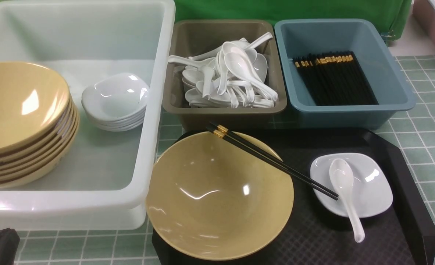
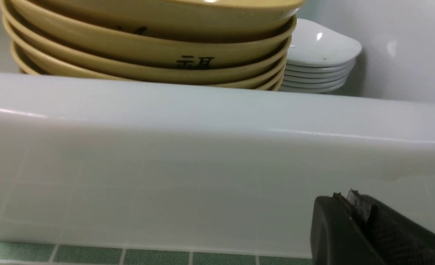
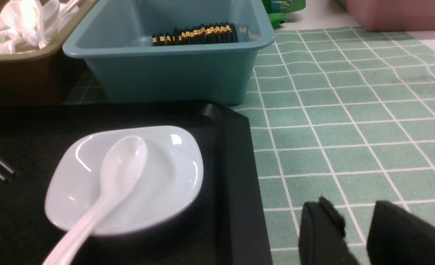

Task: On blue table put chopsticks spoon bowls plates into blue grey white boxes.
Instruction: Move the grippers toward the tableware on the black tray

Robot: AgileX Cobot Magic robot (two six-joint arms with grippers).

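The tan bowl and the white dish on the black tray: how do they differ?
The bowl is round and wider; the dish is a small rounded square. The bowl is tan, the dish white. Chopsticks lie across the bowl's rim; a spoon rests in the dish. Both are glossy.

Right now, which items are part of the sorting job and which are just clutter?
Job: loose tan bowl, chopsticks across it, spoon, white plate under the spoon, white tub, grey-brown bin, blue bin, plus already sorted stacked bowls, stacked plates, binned spoons, binned chopsticks.
Lying about: black tray, green cloth, pink box.
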